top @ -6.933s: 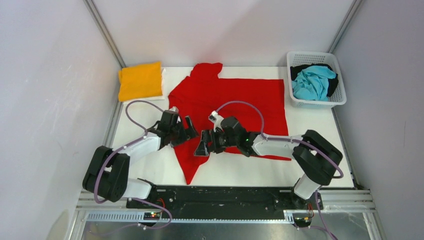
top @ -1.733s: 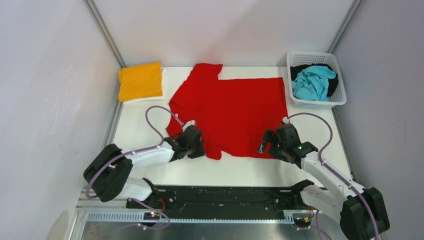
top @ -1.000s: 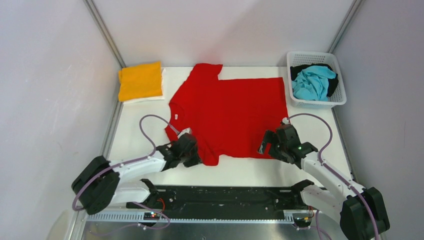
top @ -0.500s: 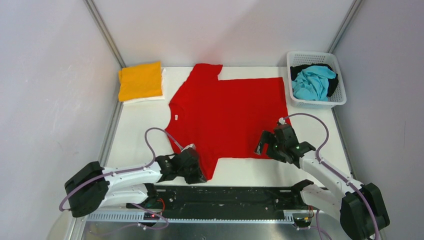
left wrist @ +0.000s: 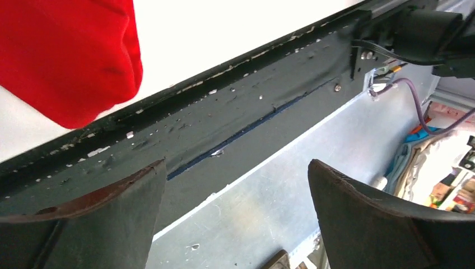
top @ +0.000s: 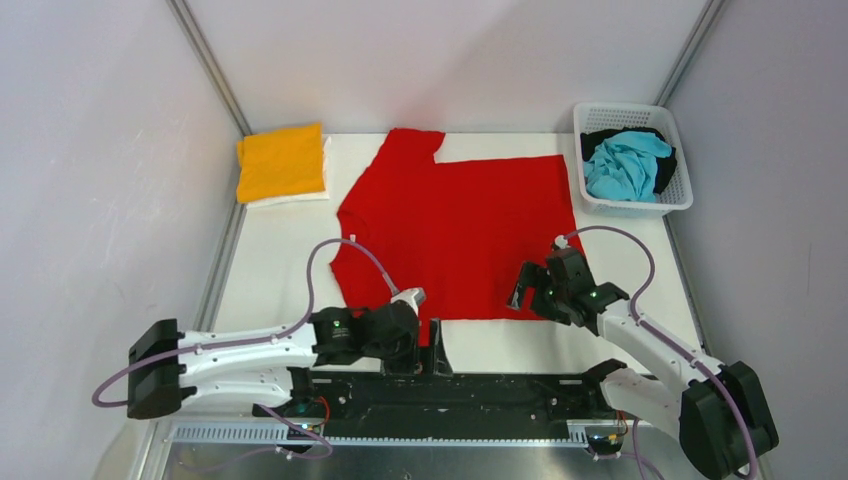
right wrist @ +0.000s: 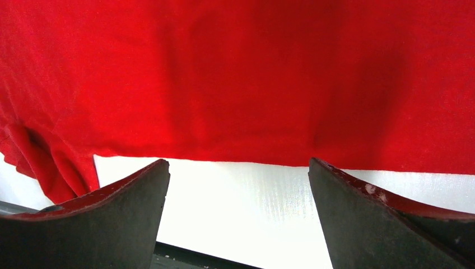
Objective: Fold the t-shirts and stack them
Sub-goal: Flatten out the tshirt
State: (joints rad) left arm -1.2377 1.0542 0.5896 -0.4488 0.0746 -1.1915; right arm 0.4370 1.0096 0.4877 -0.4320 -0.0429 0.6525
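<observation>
Red tee [top: 460,235] is what I'm working on. It's spread flat across the middle of the bench [top: 270,280], with one sleeve poking toward the top of the frame and the other trailing down to the lower left. That lower sleeve's tip ends up right by the black base rail [top: 500,390] along the bottom.

My left hand [top: 418,358] is at bottom centre, just beside that sleeve tip. On its wrist cam the fingers are spread wide with nothing between them. They're over the rail, and the red cloth sits off in the upper left corner of that view.

My right hand [top: 530,293] is right of centre at the tee's lower hem. It's wide open and empty too, over bare bench, and the hem runs across just past the fingertips. As far as I can tell it isn't touching the cloth.

Further out in the upper left there's a folded orange-yellow tee [top: 281,160] sitting on a white tee [top: 292,199], which only shows an edge. The basket [top: 632,207] is in the upper right, with a turquoise tee [top: 625,165] bunched on top of a black tee [top: 667,172].
</observation>
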